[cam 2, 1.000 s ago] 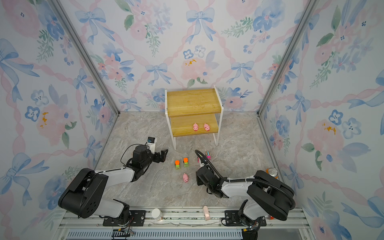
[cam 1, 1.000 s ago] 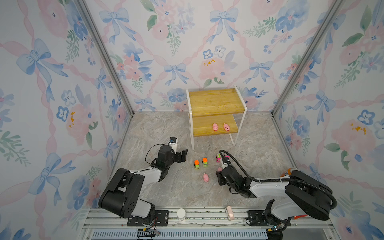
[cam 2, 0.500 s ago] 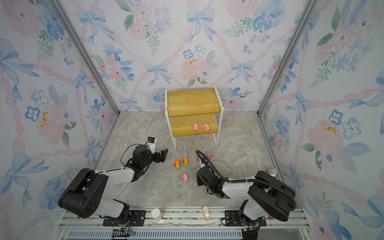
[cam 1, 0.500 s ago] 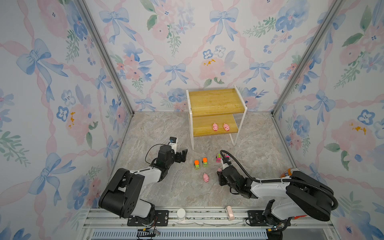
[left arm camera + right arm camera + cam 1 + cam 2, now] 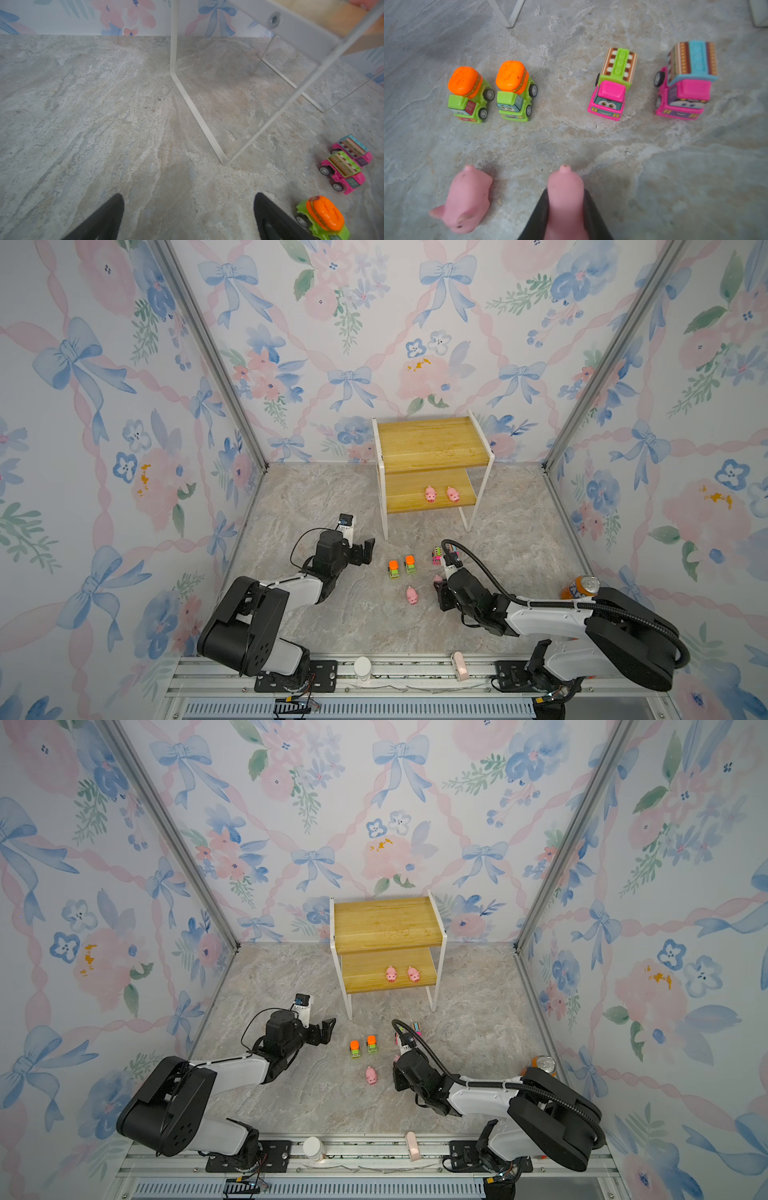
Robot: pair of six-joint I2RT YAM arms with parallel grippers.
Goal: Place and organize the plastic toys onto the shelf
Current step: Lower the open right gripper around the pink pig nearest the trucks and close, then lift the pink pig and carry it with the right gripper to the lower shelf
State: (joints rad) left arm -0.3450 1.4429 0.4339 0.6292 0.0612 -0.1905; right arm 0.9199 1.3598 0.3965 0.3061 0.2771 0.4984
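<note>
Pink pigs, four: a pig pair (image 5: 430, 493) on the lower board of the shelf (image 5: 432, 439), one loose pig (image 5: 412, 595) on the floor, one held pig (image 5: 564, 182) clamped in the right gripper (image 5: 566, 199). Green trucks (image 5: 393, 568), two, and pink buses (image 5: 612, 91), two, stand on the floor before the shelf. Left gripper (image 5: 189, 197): jaws spread, empty; soda can (image 5: 582, 587), one, beside the right arm.

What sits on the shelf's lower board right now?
Two pink pigs stand side by side on the lower board, toward its right end. The top board hides the rear part, so anything back there cannot be seen.
</note>
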